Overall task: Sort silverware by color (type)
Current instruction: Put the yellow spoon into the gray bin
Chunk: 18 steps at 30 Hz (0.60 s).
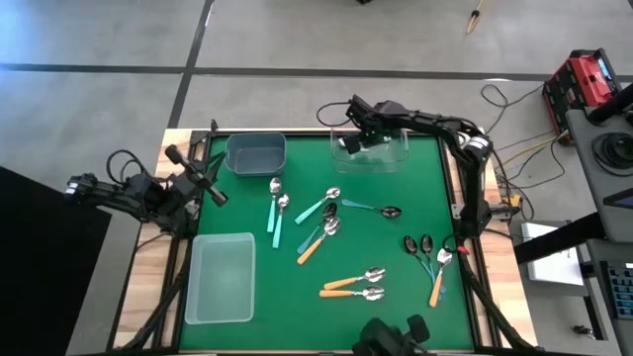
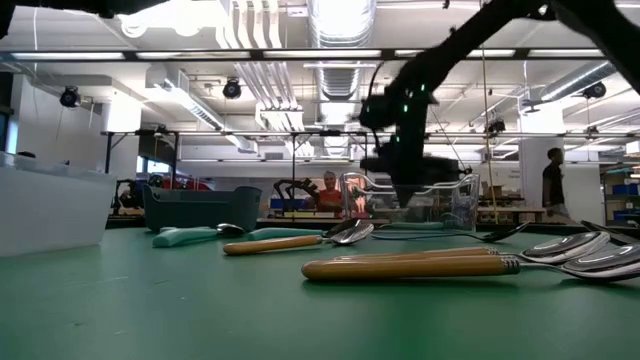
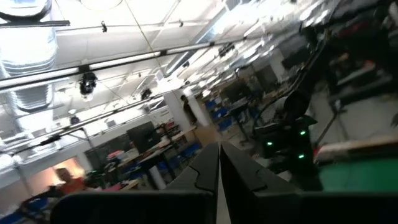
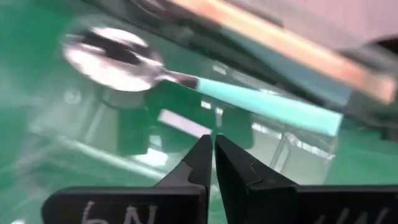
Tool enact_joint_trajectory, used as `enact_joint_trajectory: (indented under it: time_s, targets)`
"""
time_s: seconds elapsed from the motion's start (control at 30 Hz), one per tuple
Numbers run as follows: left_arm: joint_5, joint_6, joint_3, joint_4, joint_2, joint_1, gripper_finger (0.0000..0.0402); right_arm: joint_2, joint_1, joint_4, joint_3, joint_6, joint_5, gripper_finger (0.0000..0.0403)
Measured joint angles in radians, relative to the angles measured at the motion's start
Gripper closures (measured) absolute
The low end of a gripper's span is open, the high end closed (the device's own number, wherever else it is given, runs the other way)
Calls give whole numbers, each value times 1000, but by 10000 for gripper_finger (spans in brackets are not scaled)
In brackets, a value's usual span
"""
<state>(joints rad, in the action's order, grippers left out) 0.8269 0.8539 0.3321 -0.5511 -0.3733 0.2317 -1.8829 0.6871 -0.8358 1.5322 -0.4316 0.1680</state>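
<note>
My right hand hangs over the clear bin at the far edge of the table, fingers pinched together and holding nothing. Through the wrist camera I see one teal-handled spoon lying below those fingers, and I think it rests inside that clear bin, though the blur keeps me from being sure. My left hand waits clenched and empty high above the left side of the table.

By my reckoning the sorting has barely begun. The grey-blue bin and the pale tray both look bare from above. Nearly all the silverware is out on the green mat: two teal spoons side by side near the grey-blue bin, a mixed cluster in the middle, a dark spoon just right of it, two orange-handled spoons near the front, and another mixed bunch toward the right edge. So about one piece is placed and the rest are left
</note>
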Motion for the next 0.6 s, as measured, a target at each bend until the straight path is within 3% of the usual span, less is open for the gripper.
enact_joint_trajectory:
  time_s: [0.27, 0.6]
  targets:
    - [-225, -204, 0, -6, -28, 0, 401, 264, -146, 57, -57, 132, 41, 390]
    - [-237, -672, 0, -25, -197, 0, 401, 654, -360, 526, -493, 289, 34, 390]
